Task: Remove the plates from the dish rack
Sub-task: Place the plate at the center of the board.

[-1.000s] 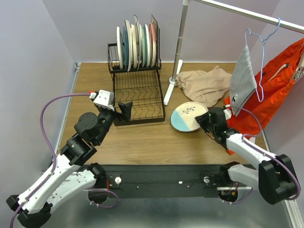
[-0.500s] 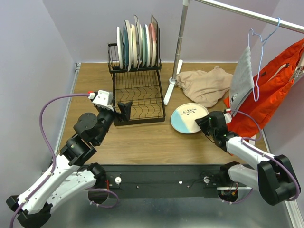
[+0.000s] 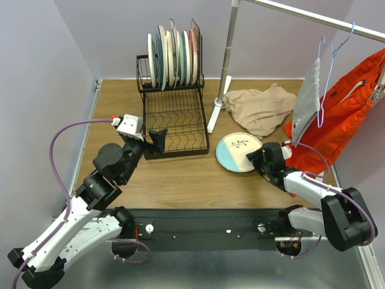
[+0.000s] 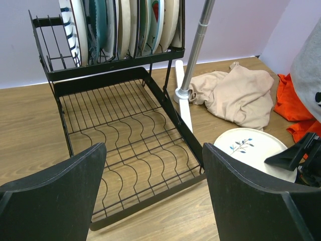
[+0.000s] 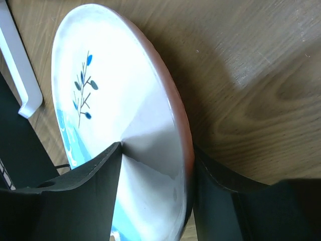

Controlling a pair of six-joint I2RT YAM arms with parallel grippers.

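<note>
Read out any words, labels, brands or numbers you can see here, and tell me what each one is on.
No readable text in any view.
The plate carries only a drawn blue sprig, no lettering.
The gray cloth shows a dark mark at the edge of the left wrist view, cut off and not readable.

White arms point(image 3: 72, 232), purple cables point(image 3: 52, 149) — black jaws.

No legible text or labels anywhere
</note>
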